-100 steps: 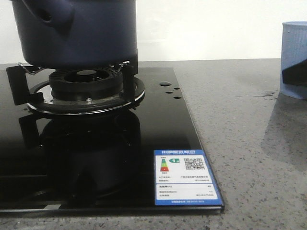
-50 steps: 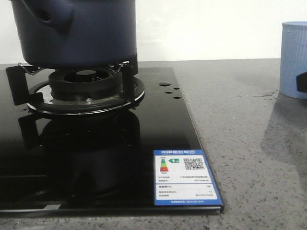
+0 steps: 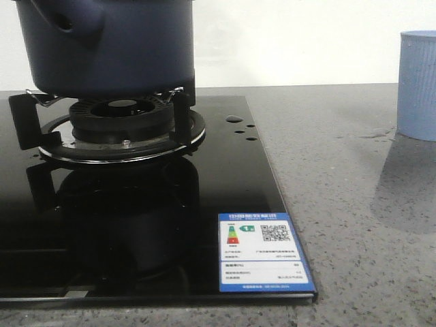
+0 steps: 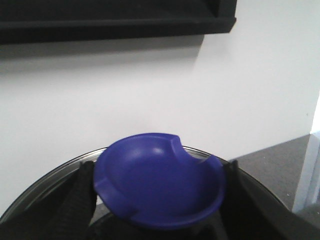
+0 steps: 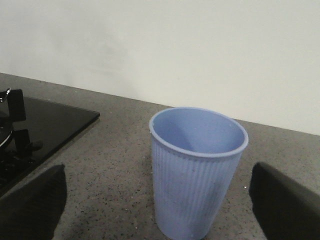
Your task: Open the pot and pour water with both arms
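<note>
Right gripper [image 5: 157, 210], jaws spread, has drawn back from the upright cup [image 5: 197, 170]; left gripper [image 4: 155, 200] pinches a blue knob [image 4: 157, 182].

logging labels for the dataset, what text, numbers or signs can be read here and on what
Sticker on the black glass hob: a blue header line, coloured energy-rating bars, a QR code and rows of small print, all too small and blurred to read.
Pot: no text visible.
Ribbed cup: no text visible.
</note>
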Motion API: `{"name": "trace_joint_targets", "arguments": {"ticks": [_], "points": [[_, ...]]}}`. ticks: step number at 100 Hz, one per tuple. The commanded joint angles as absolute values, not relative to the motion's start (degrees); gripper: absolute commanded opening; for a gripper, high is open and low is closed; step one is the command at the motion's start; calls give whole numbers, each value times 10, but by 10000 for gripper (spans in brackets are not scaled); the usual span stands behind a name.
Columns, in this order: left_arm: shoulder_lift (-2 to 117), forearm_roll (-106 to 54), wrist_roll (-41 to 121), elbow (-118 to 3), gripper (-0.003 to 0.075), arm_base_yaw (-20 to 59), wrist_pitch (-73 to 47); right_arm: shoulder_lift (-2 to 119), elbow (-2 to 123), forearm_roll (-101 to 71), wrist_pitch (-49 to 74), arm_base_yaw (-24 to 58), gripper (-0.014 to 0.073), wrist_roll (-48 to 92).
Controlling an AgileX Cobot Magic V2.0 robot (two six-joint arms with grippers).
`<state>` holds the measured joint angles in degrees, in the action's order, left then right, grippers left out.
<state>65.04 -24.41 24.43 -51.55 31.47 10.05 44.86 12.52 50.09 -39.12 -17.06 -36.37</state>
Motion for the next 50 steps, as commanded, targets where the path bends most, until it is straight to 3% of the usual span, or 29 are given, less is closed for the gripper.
{"name": "trace_joint_targets", "arguments": {"ticks": [1, 50], "points": [[656, -238, 243, -537, 330, 332, 167, 439, 137, 488, -414, -166, 672, -372], [698, -236, 243, -537, 330, 341, 205, 439, 137, 488, -414, -157, 672, -372]]}}
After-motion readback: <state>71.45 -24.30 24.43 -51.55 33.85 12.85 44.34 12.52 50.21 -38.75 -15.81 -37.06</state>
